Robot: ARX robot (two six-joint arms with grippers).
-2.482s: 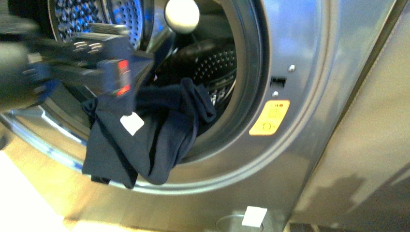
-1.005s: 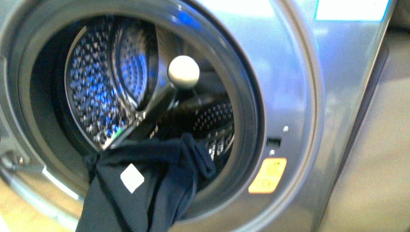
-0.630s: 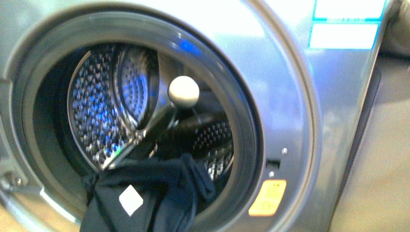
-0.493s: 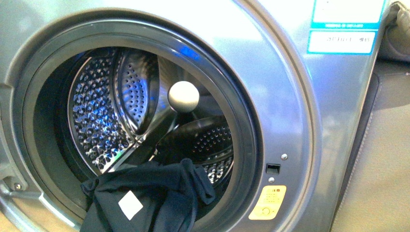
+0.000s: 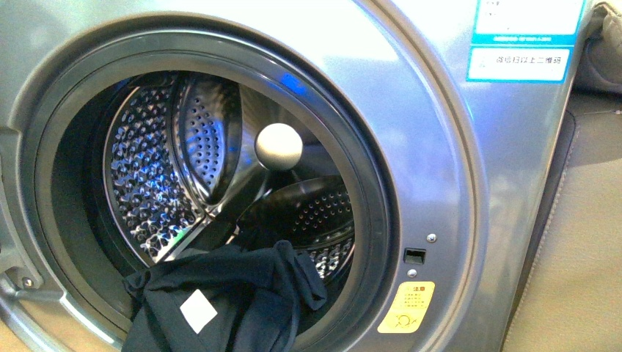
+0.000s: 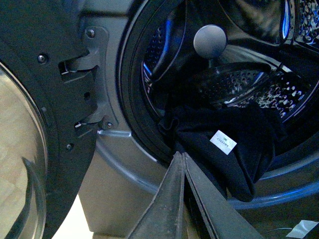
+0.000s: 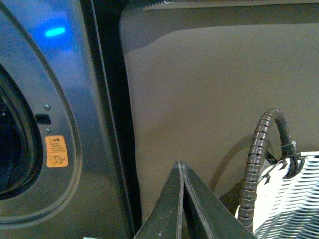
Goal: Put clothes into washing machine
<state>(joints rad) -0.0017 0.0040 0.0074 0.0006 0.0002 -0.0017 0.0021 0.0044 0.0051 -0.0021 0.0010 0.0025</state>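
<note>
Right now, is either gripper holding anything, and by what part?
Nothing held. Left gripper and right gripper are both shut on nothing; the clothes lie draped over the washing machine gasket, ungripped.

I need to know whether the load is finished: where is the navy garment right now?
In the front view the clothes lie draped over the lower rim of the washing machine mouth, partly inside the drum, partly hanging out over the gasket.

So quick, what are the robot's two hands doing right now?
Left hand: closed, holding nothing, near the clothes.
Right hand: closed, empty.
</note>
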